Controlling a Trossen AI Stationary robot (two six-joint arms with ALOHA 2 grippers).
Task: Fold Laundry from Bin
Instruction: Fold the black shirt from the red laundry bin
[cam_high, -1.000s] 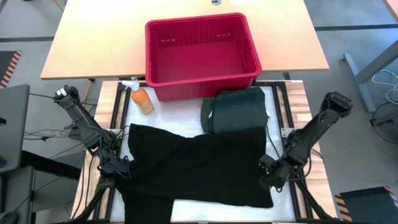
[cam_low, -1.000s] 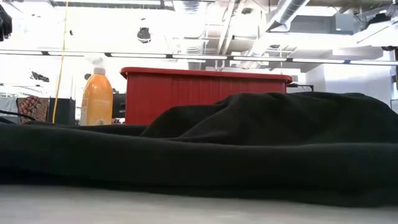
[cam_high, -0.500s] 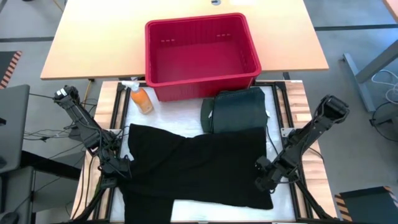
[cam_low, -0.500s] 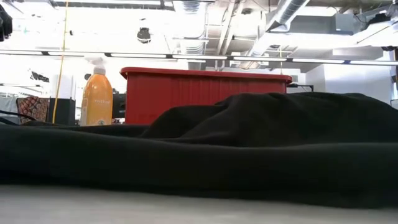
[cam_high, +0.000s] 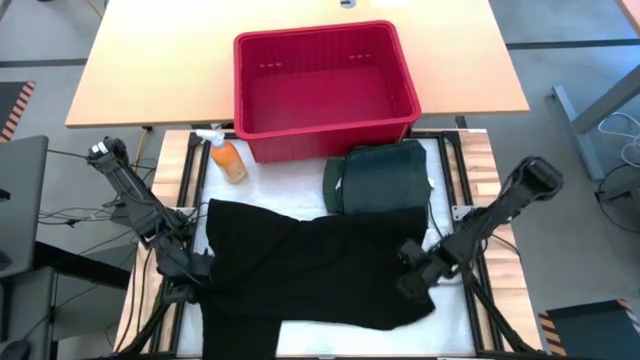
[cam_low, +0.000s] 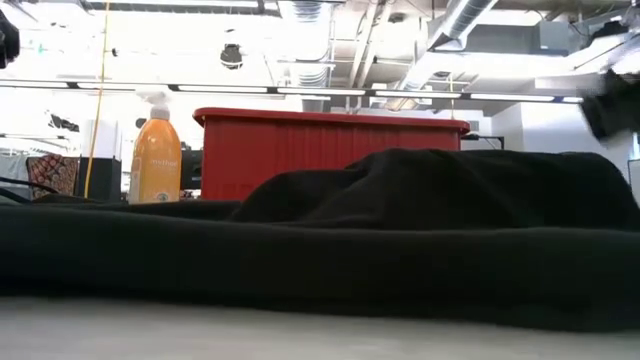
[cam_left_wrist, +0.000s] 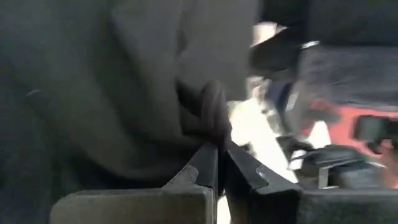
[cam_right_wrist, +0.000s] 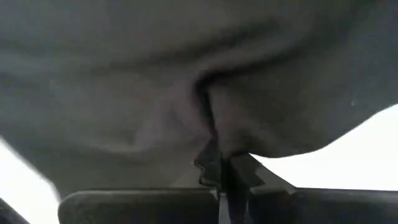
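A black garment lies spread on the white mat, and its bulk fills the low view. A folded dark green garment rests flat beyond it, next to the red bin, which shows no clothes inside. My left gripper is shut on the black garment's left edge. My right gripper is shut on its right edge near the front corner. My left gripper pinches a small raised fold of the black cloth between its two fingers at the garment's left edge. It comes slanting down from the table's left. The rest of the garment lies on the mat. My right gripper pinches a puckered fold of the black cloth between its two fingers, at the garment's right edge near the front corner. The fingers point steeply down. Creases run out from the pinch, and the garment around it lies on the mat.
An orange spray bottle stands at the bin's near left corner. The tan tabletop spreads behind and beside the bin. Bare white mat shows along the front edge.
My right gripper has gone down and toward the table's left, onto the black garment's right edge. The cloth's near right corner has drawn inward with it. The rest of the garment lies as before.
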